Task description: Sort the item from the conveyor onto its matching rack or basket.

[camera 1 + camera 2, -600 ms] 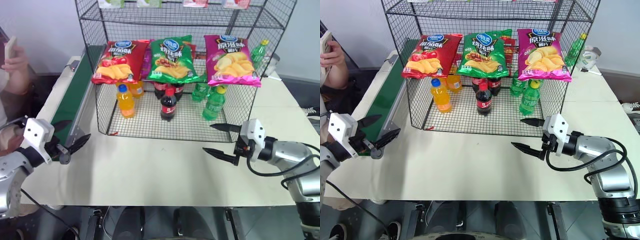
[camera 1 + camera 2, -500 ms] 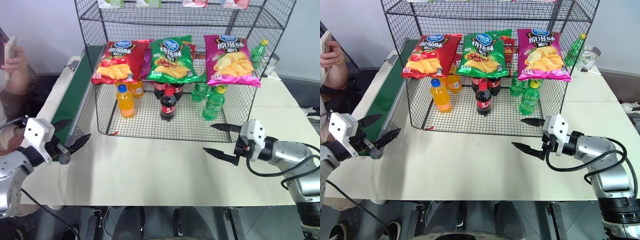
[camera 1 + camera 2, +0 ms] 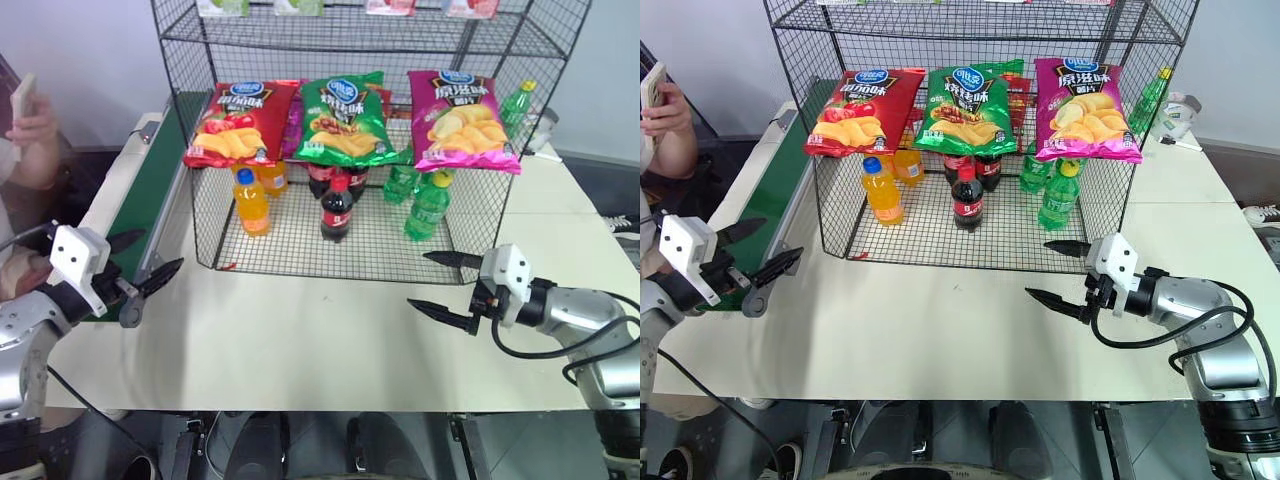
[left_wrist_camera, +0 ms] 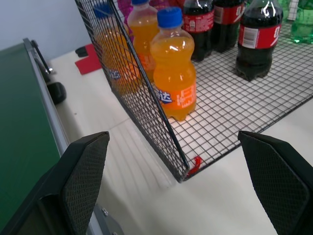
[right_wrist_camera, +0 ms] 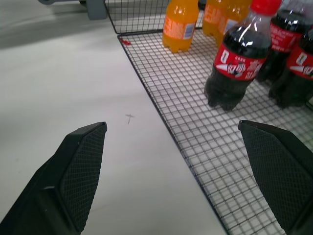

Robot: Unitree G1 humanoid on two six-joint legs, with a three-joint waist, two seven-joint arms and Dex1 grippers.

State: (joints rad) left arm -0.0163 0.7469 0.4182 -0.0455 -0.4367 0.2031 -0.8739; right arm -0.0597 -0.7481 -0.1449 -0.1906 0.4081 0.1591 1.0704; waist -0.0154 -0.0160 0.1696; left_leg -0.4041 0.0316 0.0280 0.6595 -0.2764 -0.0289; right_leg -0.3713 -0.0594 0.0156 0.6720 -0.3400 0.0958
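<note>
1. The rack's (image 3: 200, 150) top tier is cut off; the packets up there can't be read.
2. Three crisp bags lie on the middle tier: red (image 3: 238, 122), green bag (image 3: 346, 118) in the centre, magenta (image 3: 462, 120).
3. More bags hide behind them.
4. Bottles below overlap; no sure count.
5. The left gripper (image 3: 143, 264) by the conveyor (image 3: 150, 195) and the right gripper (image 3: 442, 284) both gape wide, empty.
</note>
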